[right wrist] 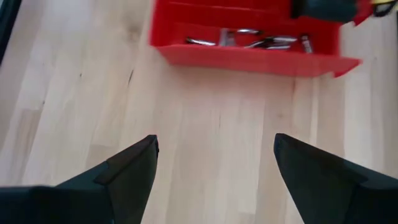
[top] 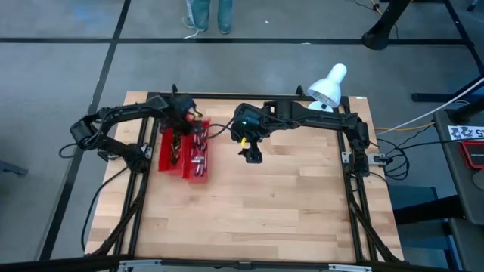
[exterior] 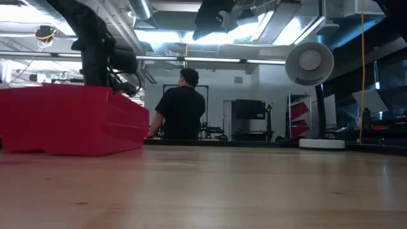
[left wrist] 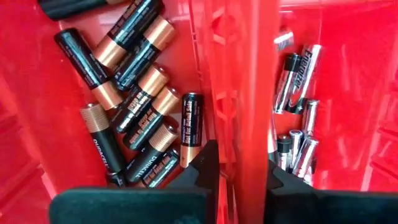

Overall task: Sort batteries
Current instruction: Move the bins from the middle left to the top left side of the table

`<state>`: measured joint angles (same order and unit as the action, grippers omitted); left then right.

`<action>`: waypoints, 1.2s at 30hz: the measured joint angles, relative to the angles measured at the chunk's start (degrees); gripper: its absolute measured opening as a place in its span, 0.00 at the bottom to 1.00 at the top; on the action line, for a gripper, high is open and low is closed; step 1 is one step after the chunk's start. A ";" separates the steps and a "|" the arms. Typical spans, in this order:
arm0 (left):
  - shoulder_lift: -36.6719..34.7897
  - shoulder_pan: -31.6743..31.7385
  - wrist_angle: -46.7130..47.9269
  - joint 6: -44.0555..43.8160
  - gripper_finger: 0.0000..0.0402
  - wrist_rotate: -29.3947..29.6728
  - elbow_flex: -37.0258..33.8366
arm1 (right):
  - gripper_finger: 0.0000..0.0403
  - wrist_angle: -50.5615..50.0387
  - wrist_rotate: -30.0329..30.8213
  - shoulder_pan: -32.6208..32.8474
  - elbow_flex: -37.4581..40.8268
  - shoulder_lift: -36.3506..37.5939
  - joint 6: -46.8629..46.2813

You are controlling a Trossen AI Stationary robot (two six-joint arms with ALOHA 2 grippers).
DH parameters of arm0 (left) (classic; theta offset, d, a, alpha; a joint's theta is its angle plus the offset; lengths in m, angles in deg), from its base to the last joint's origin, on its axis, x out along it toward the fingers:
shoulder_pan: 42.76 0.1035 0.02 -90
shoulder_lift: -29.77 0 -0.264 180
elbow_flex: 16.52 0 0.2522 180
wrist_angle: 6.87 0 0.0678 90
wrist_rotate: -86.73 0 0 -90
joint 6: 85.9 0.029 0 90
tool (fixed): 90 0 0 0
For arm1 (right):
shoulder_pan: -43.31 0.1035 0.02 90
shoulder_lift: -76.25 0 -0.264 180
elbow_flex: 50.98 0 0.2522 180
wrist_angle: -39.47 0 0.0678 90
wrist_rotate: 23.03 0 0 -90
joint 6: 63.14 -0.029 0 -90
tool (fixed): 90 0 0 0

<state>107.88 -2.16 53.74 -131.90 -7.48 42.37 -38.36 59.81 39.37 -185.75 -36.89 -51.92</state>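
High view: left pincer (top: pixel 184 121) straddles red trays' (top: pixel 184 168) dividing wall

- My table (top: pixel 257 219) is pale wood, planked, with a smooth satin finish.
- The red trays (top: pixel 184 157) look like moulded plastic, slightly glossy.
- Black-and-copper batteries (left wrist: pixel 138 112) wear glossy printed wrap with a coppery metallic sheen.
- Silver batteries (left wrist: pixel 297 78) have shiny metallic jackets with black bands.
- My left pincer (left wrist: pixel 239 171) has matt black fingers (left wrist: pixel 202 168), plastic by the look; my right pincer (right wrist: pixel 214 165) is the same dull black.
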 joint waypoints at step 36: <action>-2.04 14.49 -0.42 24.08 0.21 -4.87 -0.22 | 0.80 6.78 0.02 -1.36 0.00 0.00 -5.41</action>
<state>105.84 12.33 53.32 -107.82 -12.35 42.15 -31.58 59.84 38.01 -185.75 -36.89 -57.33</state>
